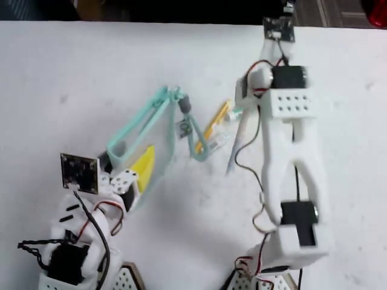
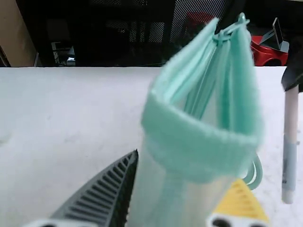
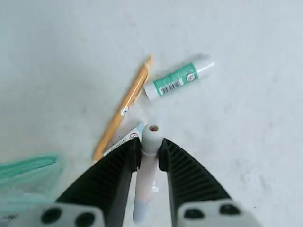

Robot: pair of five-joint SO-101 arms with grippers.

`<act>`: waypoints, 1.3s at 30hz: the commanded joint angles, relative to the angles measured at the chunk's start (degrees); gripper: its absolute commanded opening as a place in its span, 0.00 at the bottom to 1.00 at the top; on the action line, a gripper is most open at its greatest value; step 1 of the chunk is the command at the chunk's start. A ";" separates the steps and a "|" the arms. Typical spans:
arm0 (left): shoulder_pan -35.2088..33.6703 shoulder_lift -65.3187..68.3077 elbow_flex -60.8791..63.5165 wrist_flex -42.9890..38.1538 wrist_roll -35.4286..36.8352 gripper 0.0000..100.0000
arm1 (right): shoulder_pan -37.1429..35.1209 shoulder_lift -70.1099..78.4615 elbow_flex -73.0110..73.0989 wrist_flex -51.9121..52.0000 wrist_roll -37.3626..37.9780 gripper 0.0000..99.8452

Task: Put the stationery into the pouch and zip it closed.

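Note:
A clear pouch (image 1: pixel 145 136) with mint-green trim is held up off the white table, its mouth spread open. My left gripper (image 1: pixel 134 172) is shut on its near end; in the left wrist view the pouch (image 2: pixel 203 132) rises between the grey and yellow fingers of that gripper (image 2: pixel 180 194). My right gripper (image 3: pixel 149 144) is shut on a white pen (image 3: pixel 150 137), which hangs just right of the pouch (image 1: pixel 237 142). An orange pen (image 3: pixel 128 101) and a green-and-white glue stick (image 3: pixel 177 80) lie on the table beyond it. A white-labelled item (image 3: pixel 124 142) lies partly hidden under the fingers.
The right arm (image 1: pixel 293 151) stretches across the table's right side, with loose wires beside it. The pouch's green loop strap (image 1: pixel 196 142) lies between the pouch and the orange pen (image 1: pixel 214 121). The table's far edge meets a dark background.

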 commanded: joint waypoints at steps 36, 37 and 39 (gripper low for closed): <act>0.66 -0.40 -0.62 -0.62 0.53 0.23 | -39.25 -30.46 -6.33 -19.38 8.62 0.02; 0.66 -0.40 -0.62 -0.62 0.53 0.23 | -39.25 -30.46 -6.51 -18.86 8.62 0.02; 0.66 -0.40 -0.62 -0.62 0.53 0.23 | -39.25 -30.73 -6.51 -18.59 8.62 0.02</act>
